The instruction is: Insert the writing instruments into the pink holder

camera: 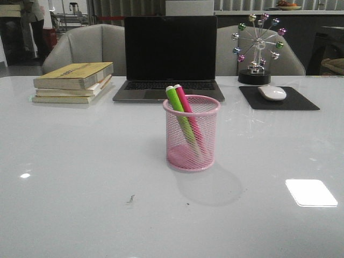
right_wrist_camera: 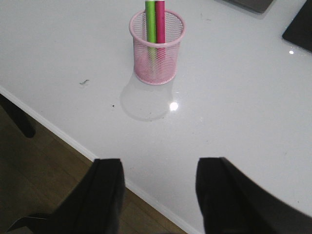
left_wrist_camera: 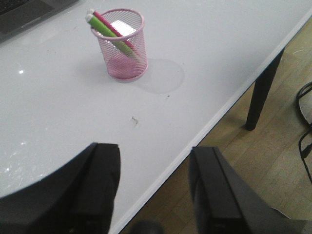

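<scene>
The pink holder (camera: 192,133) stands upright in the middle of the white table. Inside it lean the two writing instruments, a lime green pen (camera: 179,115) and a magenta pink pen (camera: 188,112), their tops poking over the rim to the left. Both wrist views show the same: pink holder (left_wrist_camera: 122,45) with green pen (left_wrist_camera: 112,36) and pink pen (left_wrist_camera: 108,24); pink holder (right_wrist_camera: 157,47) with green pen (right_wrist_camera: 150,22) and pink pen (right_wrist_camera: 160,22). My left gripper (left_wrist_camera: 155,187) is open and empty over the table's front edge. My right gripper (right_wrist_camera: 161,192) is open and empty there too. Neither arm shows in the front view.
Behind the holder are a laptop (camera: 169,59), a stack of books (camera: 72,81) at the back left, and a mouse (camera: 272,92) on a black pad (camera: 278,99) beside a ferris-wheel ornament (camera: 258,48). The table edge (left_wrist_camera: 195,141) and wooden floor (left_wrist_camera: 273,161) lie below both grippers.
</scene>
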You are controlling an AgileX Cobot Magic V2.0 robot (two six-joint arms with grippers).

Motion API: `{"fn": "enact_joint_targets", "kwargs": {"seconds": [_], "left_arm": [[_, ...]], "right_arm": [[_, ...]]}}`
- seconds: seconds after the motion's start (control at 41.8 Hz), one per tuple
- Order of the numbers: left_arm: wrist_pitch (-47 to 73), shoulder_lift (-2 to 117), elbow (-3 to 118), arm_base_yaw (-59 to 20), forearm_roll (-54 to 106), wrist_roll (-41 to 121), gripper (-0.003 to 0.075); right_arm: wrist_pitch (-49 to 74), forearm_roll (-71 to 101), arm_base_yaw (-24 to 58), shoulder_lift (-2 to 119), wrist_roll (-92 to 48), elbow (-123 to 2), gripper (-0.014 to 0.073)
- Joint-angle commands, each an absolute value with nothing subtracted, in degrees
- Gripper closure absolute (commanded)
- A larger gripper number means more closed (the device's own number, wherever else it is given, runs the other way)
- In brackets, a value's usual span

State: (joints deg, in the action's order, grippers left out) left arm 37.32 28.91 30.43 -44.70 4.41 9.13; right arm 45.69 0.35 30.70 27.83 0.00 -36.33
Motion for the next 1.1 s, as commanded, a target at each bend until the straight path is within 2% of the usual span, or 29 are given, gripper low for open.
{"fn": "enact_joint_targets", "kwargs": {"seconds": [0.0, 0.072, 0.263, 0.335, 0.932, 1.075], "left_arm": [[34.6, 29.0, 32.1, -43.4, 4.2, 7.0, 0.0351], [34.6, 29.0, 32.1, -42.3, 4.2, 6.5, 0.0412], [34.6, 29.0, 32.1, -41.5, 4.4, 6.5, 0.0593], [34.6, 29.0, 32.1, -41.5, 4.6, 6.5, 0.0629], [33.7, 27.3, 31.2, -41.7, 4.6, 6.5, 0.0629], [31.7, 22.8, 28.7, -33.7, 5.8, 6.5, 0.0629]], "right_arm": [[42.5, -0.4, 30.7, 28.0, -0.6, -37.8, 0.0157], [42.8, -0.4, 30.7, 28.0, -0.6, -37.8, 0.0224], [43.0, -0.4, 30.7, 28.0, -0.6, -37.8, 0.0482], [43.0, -0.4, 30.7, 28.0, -0.6, -37.8, 0.0548], [43.2, -0.3, 30.7, 28.0, -0.6, -37.8, 0.0538], [43.2, -0.4, 30.7, 28.0, -0.6, -37.8, 0.0538]]}}
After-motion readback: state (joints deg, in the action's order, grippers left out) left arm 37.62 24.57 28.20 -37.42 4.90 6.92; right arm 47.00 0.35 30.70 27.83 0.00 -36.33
